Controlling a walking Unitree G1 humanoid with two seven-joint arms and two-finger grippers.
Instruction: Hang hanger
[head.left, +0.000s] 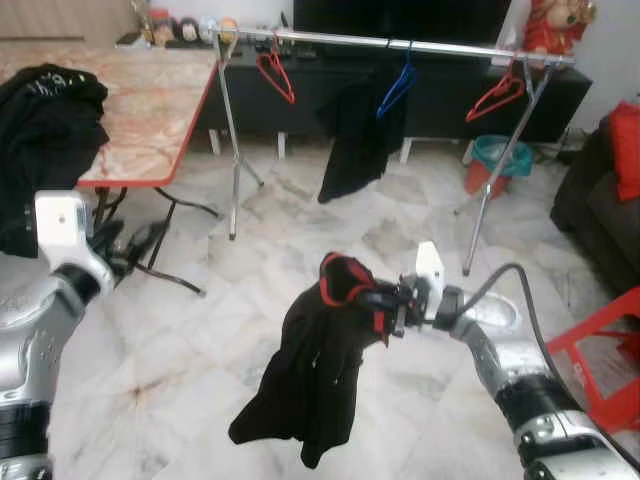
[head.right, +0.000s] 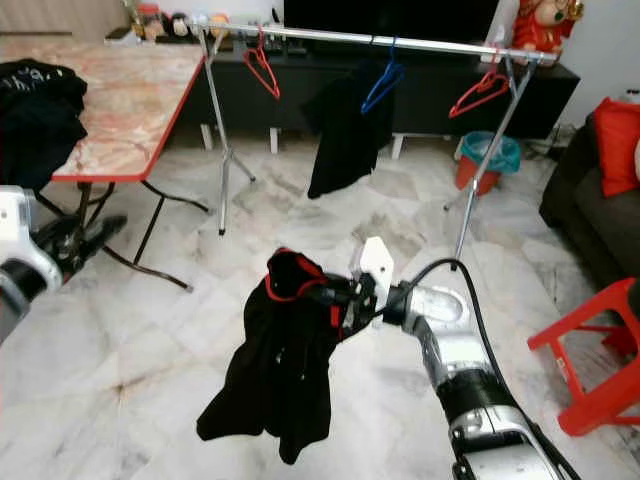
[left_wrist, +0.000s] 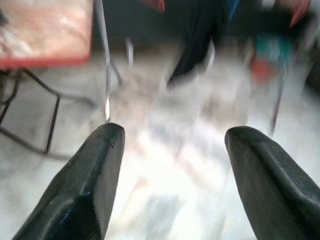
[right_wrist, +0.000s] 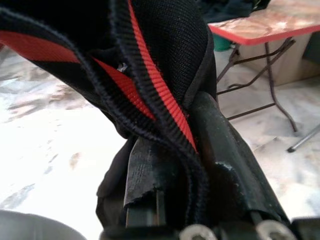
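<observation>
Marble floor (head.left: 200, 300), clothes rail (head.left: 400, 44) across top of frame. My right end effector (head.left: 385, 305) at lower centre is clamped on a black garment with red trim (head.left: 315, 370), dangling above floor. Left end effector (left_wrist: 170, 165) spread wide, holding nothing, lower left.

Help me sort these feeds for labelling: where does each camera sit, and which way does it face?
Left eye view: on the head, looking forward and down at the clothes rail; both arms show.
Right eye view: the same scene, shifted sideways; both views share the black garment held by the right gripper.
Left wrist view: looks along the left gripper, fingers apart, toward the floor.
Right wrist view: looks along fingers clamping the garment.
</observation>
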